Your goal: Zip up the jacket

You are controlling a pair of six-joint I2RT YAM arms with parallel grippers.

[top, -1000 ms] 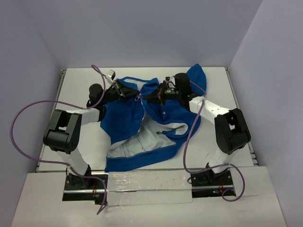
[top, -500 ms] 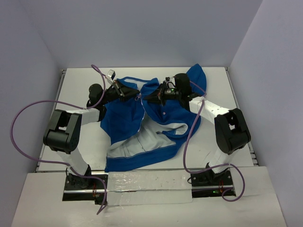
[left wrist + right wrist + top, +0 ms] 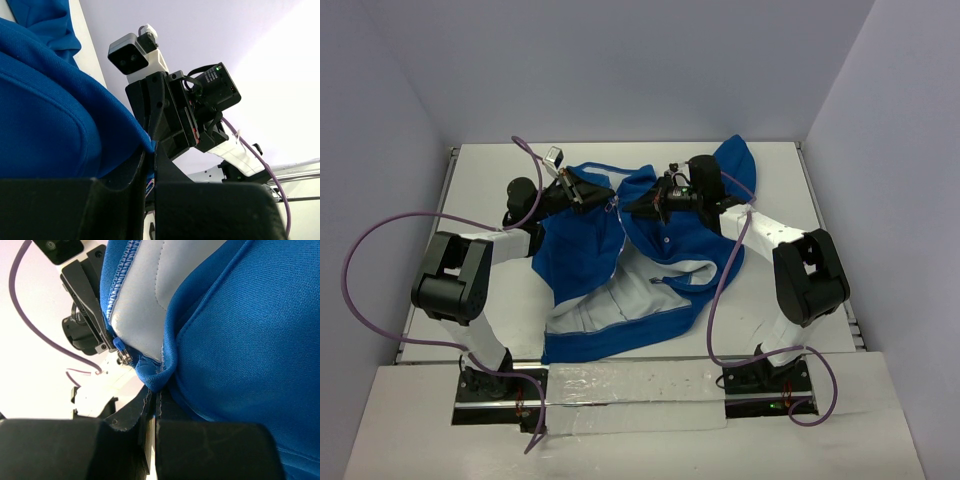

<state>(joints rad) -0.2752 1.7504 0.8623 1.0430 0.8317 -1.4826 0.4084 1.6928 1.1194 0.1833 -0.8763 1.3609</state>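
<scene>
jacket (image 3: 585, 255) front edges pinched in both jaws

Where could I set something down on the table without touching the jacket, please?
Bare table shows in the far-left corner beyond the left arm and the far-right corner past the jacket. A narrower strip lies between the left arm and the jacket. The middle is crowded: left gripper and right gripper both pinch fabric.

A white worktop (image 3: 760, 165) sits boxed in by 3 pale lavender walls (image 3: 620, 60), at far, left and right. The light is soft and even. A glossy clear strip (image 3: 630, 385) runs along the near edge.
</scene>
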